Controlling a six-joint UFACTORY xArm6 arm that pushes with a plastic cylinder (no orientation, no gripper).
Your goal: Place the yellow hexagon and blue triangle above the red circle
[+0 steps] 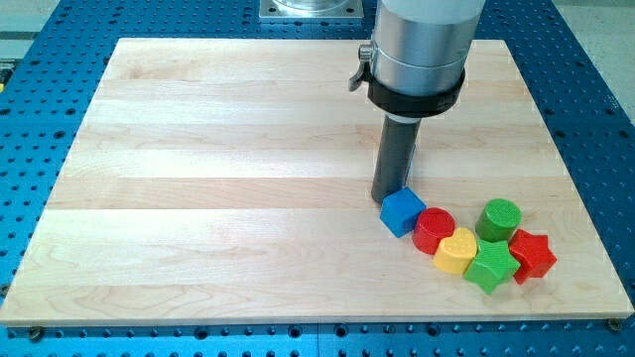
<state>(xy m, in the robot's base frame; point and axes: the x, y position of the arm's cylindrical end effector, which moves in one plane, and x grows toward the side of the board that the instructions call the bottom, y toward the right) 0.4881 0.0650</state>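
My tip [387,196] rests on the board just above and left of a blue block [402,211], touching or almost touching its top edge. The blue block looks cube-like from here; its exact shape is hard to tell. The red circle [434,230] sits right next to the blue block, on its lower right. A yellow block [456,251], its outline rounded and hard to make out, lies against the red circle's lower right. All lie at the view's lower right of the wooden board [198,178].
A green cylinder [498,219], a green star-like block [491,268] and a red star block [532,255] cluster to the right of the yellow block. The board's right and bottom edges are close to this cluster. Blue perforated table [40,109] surrounds the board.
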